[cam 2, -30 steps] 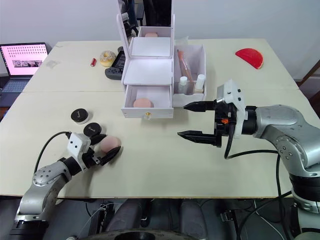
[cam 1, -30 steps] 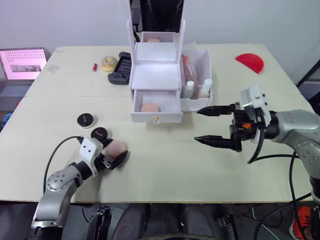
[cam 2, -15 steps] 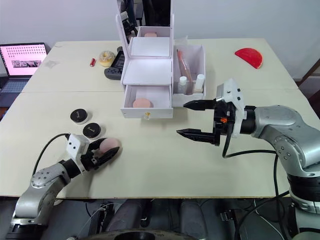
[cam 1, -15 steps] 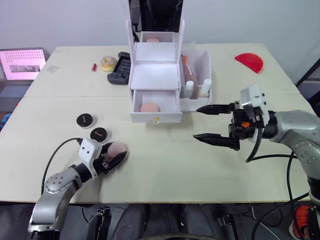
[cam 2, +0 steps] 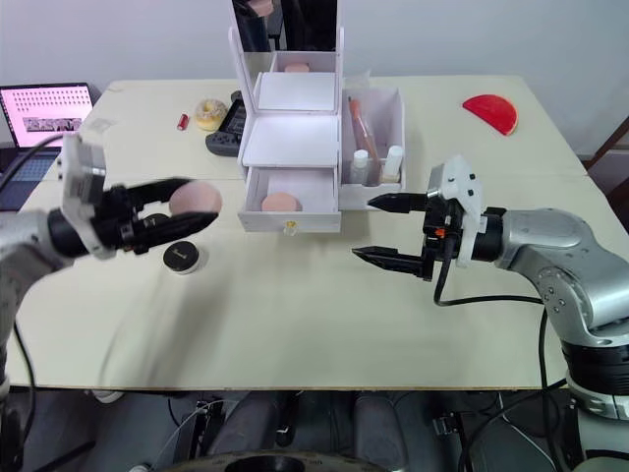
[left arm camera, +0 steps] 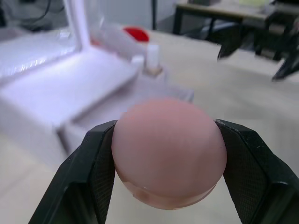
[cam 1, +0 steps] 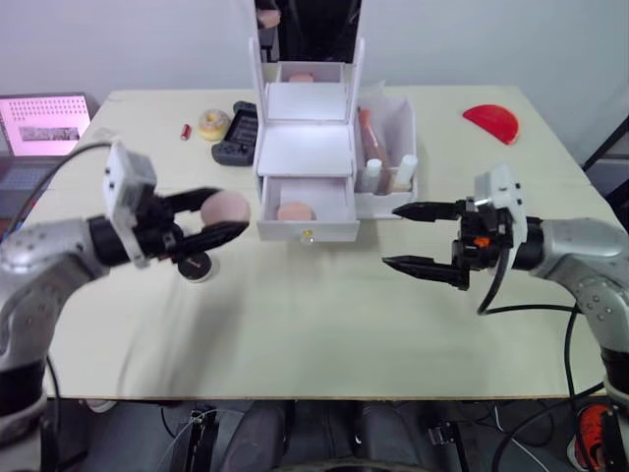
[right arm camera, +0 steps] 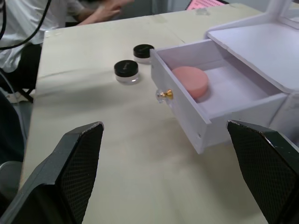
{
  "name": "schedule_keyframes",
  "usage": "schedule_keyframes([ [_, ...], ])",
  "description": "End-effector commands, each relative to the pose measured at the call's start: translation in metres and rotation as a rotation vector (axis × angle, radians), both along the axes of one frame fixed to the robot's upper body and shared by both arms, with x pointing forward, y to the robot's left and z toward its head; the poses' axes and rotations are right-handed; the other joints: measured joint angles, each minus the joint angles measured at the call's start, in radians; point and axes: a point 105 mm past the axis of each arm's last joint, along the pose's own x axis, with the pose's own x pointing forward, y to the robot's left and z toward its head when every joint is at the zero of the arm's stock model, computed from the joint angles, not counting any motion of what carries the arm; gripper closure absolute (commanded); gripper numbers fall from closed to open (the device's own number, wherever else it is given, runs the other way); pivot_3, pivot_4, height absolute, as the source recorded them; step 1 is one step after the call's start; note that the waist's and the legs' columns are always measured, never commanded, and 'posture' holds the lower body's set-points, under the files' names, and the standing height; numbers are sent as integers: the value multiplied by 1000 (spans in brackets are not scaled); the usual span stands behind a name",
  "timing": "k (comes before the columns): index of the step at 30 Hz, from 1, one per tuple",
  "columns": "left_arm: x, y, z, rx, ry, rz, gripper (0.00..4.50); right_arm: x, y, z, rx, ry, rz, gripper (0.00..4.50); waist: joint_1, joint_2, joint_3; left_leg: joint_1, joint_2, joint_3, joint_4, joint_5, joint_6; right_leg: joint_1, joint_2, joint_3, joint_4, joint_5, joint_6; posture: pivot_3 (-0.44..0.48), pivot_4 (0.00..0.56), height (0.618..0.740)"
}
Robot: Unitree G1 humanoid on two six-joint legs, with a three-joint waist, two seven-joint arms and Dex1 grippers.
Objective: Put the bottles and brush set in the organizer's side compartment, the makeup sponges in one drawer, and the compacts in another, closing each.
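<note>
Sponge: pink makeup sponge (left arm camera: 168, 151) clamped between the left pincer (cam 1: 201, 222) fingers, now lifted clear of the table (cam 1: 314, 324); a second ago it was being gripped low near the table's front-left edge.
Meaning: pickup looks done; carry to the drawer is the step in hand.
Drawer: upper drawer (cam 1: 307, 214) of the white organizer (cam 1: 305, 147) stands open, one pink sponge (cam 1: 295, 211) already inside; the held sponge hangs just left of it.
Side compartment: bottles (cam 1: 406, 169) stand in it.
Compacts: a black compact (cam 1: 198, 265) on the table below the left pincer; right wrist view shows two.
Right pincer (cam 1: 426, 238): fingers spread wide, empty, hovering right of the drawer, barely moved.
Surface: pale table, red object (cam 1: 490, 122) far right, laptop (cam 1: 44, 123) far left.
Room: a person's arm beyond the table in right wrist view.
</note>
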Motion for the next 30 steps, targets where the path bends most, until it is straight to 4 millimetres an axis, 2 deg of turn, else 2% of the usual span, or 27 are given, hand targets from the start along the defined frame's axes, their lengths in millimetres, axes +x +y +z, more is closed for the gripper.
schedule_keyframes([
  [1, 24, -23, 7, 19, 6, -104, 1837, -2, 0, 8, 8, -61, -9, 0, 0, -1, 0, 0, 0, 0, 0, 0, 0, 0, 1, 0, 1, 0, 0, 0, 150, 740],
  [4, 42, -43, 2, 63, 22, -172, 1837, -4, -1, 10, 13, -73, -27, 0, 0, -1, 0, 0, 0, 0, 0, 0, -1, 0, 1, 0, 1, 0, 0, 0, 150, 740],
  [9, 59, -72, -4, 81, 44, -279, 1837, -8, -4, 9, 16, -82, -73, 0, -5, -1, 1, -1, 1, 0, 0, 1, 0, -1, 2, 1, 1, 0, 0, 0, 150, 740],
  [15, 73, -90, -10, 100, 32, -309, 1837, -14, -6, 10, 23, -87, -118, 0, -5, -1, 1, -1, 1, 0, 0, 1, 0, -2, 2, 1, 1, 0, 0, 0, 150, 740],
  [19, 77, -95, -19, 143, 24, -320, 1837, -17, -6, 11, 28, -89, -139, 0, -4, -1, 1, -1, 1, 0, 1, 1, 0, -2, 2, 1, 1, 0, 0, 0, 150, 740],
  [30, 81, -103, -25, 147, 28, -338, 1837, -19, -7, 11, 34, -89, -165, 0, -1, -1, 1, -1, 1, 0, 1, 1, 0, -2, 2, 1, 1, 0, 1, 0, 150, 740],
])
